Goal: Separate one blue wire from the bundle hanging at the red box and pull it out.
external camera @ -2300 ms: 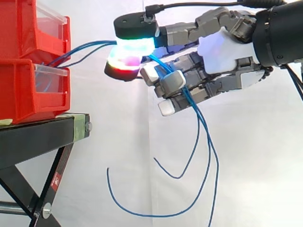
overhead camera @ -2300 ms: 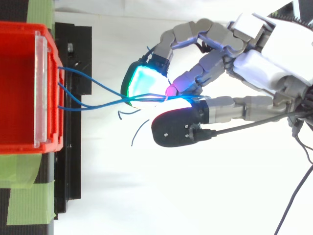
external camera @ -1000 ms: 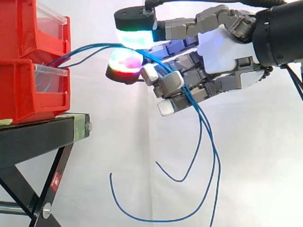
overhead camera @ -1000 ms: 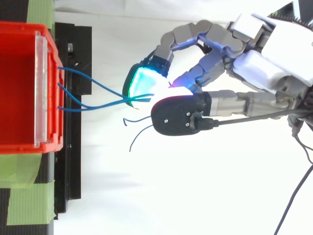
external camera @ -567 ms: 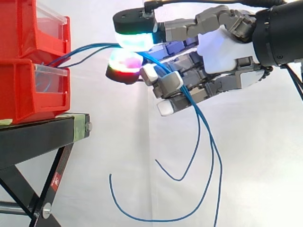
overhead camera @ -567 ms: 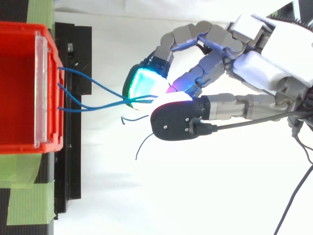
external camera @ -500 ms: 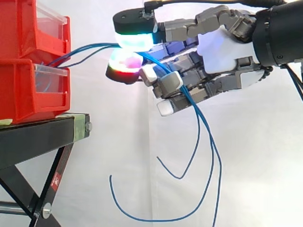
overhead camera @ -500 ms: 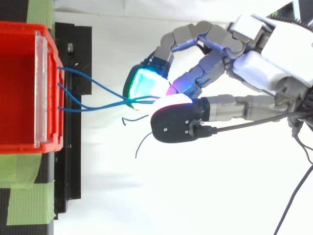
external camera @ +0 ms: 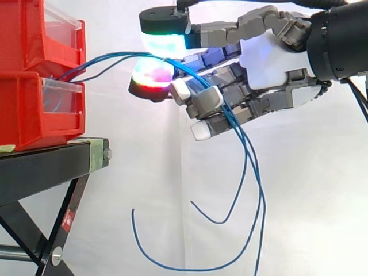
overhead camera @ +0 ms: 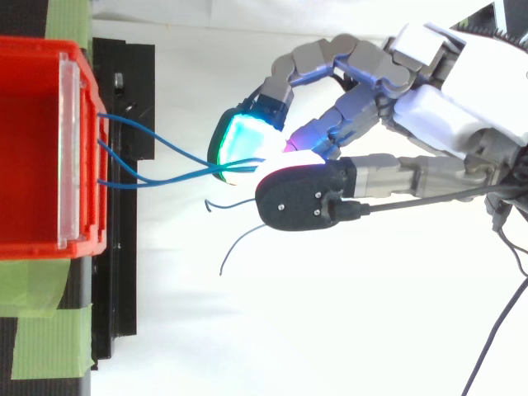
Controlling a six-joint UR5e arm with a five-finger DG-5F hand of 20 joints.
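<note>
Pinch eased, bundle still unparted.
Since about two seconds ago the glowing pads [external camera: 164, 45] of the grey-and-white robot hand [external camera: 270, 63] have drawn apart from a closed pinch. The three thin blue wires [overhead camera: 157, 169] now run loosely between them and through its curled lower fingers. All are still rooted in the red plastic box [overhead camera: 33, 148], their ends dangling below. No strand looks isolated.
</note>
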